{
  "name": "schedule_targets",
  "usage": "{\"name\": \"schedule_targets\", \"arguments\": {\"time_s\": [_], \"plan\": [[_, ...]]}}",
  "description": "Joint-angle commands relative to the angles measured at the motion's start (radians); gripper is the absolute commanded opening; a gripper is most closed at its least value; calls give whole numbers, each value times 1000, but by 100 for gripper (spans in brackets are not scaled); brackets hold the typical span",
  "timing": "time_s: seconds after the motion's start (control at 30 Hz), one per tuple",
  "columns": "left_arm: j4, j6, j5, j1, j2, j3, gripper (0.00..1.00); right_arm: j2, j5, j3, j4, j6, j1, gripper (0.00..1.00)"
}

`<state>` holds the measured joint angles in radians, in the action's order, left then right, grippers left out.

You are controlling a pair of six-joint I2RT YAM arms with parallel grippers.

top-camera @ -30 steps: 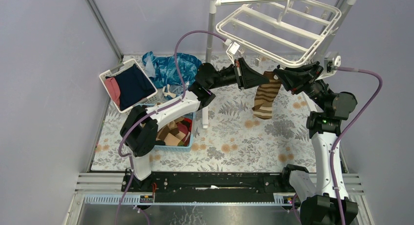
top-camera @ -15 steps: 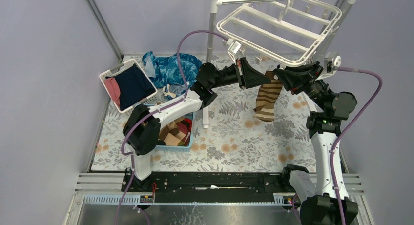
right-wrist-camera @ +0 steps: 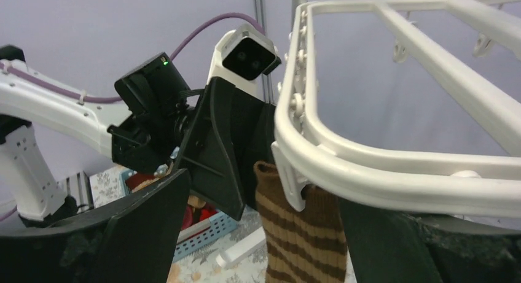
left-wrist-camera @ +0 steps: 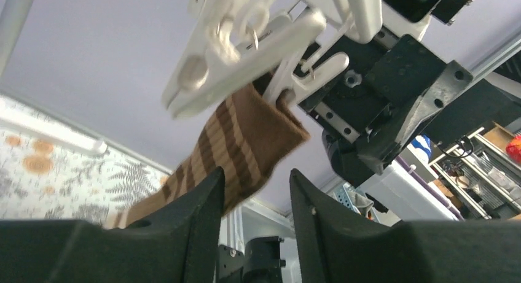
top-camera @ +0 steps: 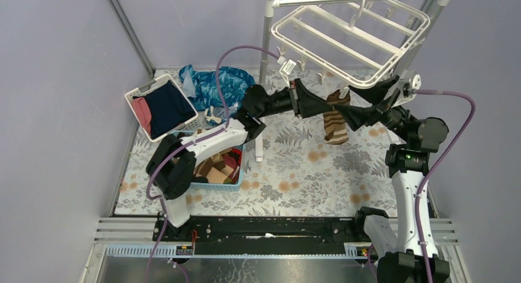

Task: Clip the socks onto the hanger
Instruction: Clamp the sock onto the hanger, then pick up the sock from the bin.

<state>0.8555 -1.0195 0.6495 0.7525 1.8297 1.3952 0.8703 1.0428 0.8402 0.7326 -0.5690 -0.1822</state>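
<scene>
Soft brown-striped sock [top-camera: 335, 122] pinched in blocky clip [left-wrist-camera: 246, 50] of white plastic hanger [right-wrist-camera: 368, 166], left tool [left-wrist-camera: 255, 182] parted, right tool [right-wrist-camera: 264, 200] spread wide

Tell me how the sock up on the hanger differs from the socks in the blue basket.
The striped sock hangs straight down from a clip on the hanger; the basket socks lie heaped in the blue basket. The striped sock is alone; the basket socks are several. Both are brown-toned.

sock [top-camera: 335, 124]: tan, dark-brown stripes | hanger [right-wrist-camera: 393, 183]: white | tablecloth [top-camera: 295, 166]: grey floral
</scene>
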Motion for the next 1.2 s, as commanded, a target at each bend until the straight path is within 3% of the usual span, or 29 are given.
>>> {"name": "schedule_targets", "arguments": {"time_s": [0.0, 0.1, 0.27, 0.53, 0.67, 0.83, 1.03, 1.17], "plan": [[-14, 96, -48, -9, -139, -139, 52, -63, 71, 59, -189, 133, 2, 95], [-77, 206, -96, -9, -233, -255, 61, -102, 72, 90, -429, 258, -8, 97], [-194, 404, -171, -9, -420, -440, 66, -169, 49, 119, -766, 478, -21, 100], [-584, 655, -398, -11, -771, -661, 75, -204, -52, 172, -1272, 821, -25, 100], [-703, 668, -473, -13, -940, -714, 81, -195, -107, 177, -1422, 915, -25, 100], [-815, 611, -566, -15, -1082, -749, 99, -169, -84, 139, -1576, 1071, -25, 100], [-1064, 473, -712, -17, -1173, -746, 99, -42, -78, 111, -1800, 1323, -25, 100], [-1179, 428, -777, -17, -1222, -748, 99, -44, -109, 91, -1784, 1395, -25, 100]]}}
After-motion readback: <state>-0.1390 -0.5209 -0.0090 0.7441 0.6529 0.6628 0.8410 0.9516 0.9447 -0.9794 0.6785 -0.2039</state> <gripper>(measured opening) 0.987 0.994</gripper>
